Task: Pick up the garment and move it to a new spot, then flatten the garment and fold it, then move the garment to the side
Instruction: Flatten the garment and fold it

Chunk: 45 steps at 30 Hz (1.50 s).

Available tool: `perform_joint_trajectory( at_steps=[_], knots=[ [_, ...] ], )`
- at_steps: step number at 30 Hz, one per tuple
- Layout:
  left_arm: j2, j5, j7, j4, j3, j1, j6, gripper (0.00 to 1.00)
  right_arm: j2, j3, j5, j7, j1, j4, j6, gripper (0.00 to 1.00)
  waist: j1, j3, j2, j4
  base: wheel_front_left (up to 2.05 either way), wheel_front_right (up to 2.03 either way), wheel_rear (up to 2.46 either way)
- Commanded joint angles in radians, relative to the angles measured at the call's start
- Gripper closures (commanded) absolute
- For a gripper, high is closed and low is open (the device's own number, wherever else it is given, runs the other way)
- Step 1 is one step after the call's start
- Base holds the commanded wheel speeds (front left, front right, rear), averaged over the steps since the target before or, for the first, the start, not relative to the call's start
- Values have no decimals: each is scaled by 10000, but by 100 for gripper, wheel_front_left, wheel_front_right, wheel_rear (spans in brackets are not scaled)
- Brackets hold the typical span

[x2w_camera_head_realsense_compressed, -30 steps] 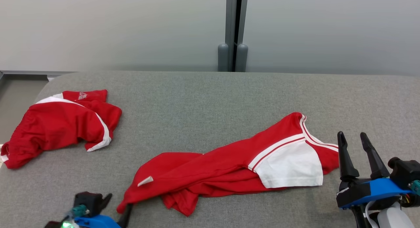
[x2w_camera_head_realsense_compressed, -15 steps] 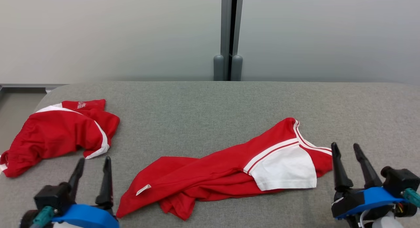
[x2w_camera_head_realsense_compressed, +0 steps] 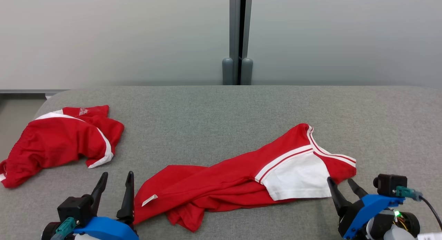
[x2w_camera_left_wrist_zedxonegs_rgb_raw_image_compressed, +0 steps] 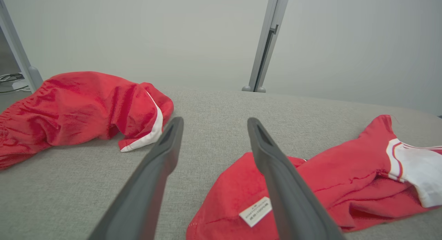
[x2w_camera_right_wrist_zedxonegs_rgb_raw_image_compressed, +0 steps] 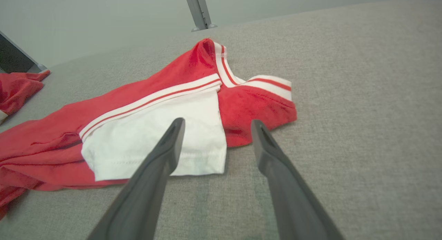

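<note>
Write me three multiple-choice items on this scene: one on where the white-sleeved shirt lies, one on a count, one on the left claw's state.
1. In the head view, where does the white-sleeved shirt lie relative to the other red garment?
A. On top of it
B. To its right, apart from it
C. Behind it, touching it

2. How many red garments lie on the grey surface?
A. One
B. Two
C. Three

3. How does the left claw stand?
A. Open, holding nothing
B. Shut on the shirt
C. Shut on a label

Key: 1 B, since bare grey surface separates the two; 2 B, the shirt plus one crumpled garment at the left; 3 A, its fingers stand apart with only the surface showing between them.
</note>
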Motion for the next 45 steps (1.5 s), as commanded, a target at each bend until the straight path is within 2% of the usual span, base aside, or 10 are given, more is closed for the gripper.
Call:
perform_joint_trajectory(
  at_steps=[1,6,9,13,15,16,22,28,37,45],
  knots=[
    [-48,15,-78,87,-40,-212,-59,0,3,-64,212,401,-298,178,1,0,0,53,0,46,0,0,0],
    [-185,-5,-128,437,-162,-411,-214,0,98,-323,410,1977,-932,1052,2,2,0,192,0,173,0,0,0],
    [-215,-3,-129,645,-223,-525,-291,0,197,-492,629,2452,-1229,1474,1,31,0,294,0,280,0,0,0],
    [-233,-38,-160,874,-251,-719,-397,0,316,-536,826,2735,-1519,2008,1,31,0,440,0,425,0,0,0],
    [-230,-57,-182,993,-245,-795,-444,0,336,-536,859,2614,-1608,2160,1,57,0,503,0,477,0,0,0],
    [-238,-59,-193,1043,-238,-820,-459,0,360,-520,880,2552,-1626,2216,1,100,0,524,0,486,0,0,0],
    [-290,-101,-279,1297,-206,-781,-469,0,262,-342,1048,2228,-1540,1878,1,100,0,521,0,344,0,0,0],
    [-388,-208,-363,1543,-193,-633,-492,0,-148,-9,1356,2716,-667,-46,1,100,0,397,0,-147,0,0,0],
    [-514,-313,-449,1765,-86,-541,-464,0,-1061,-627,1377,5340,1453,-4234,1,100,0,415,0,-851,0,0,0],
    [-546,-263,-510,1994,-113,-798,-623,0,-347,-2266,594,7988,3336,-6103,1,98,0,641,0,-944,0,0,0]
  ],
)
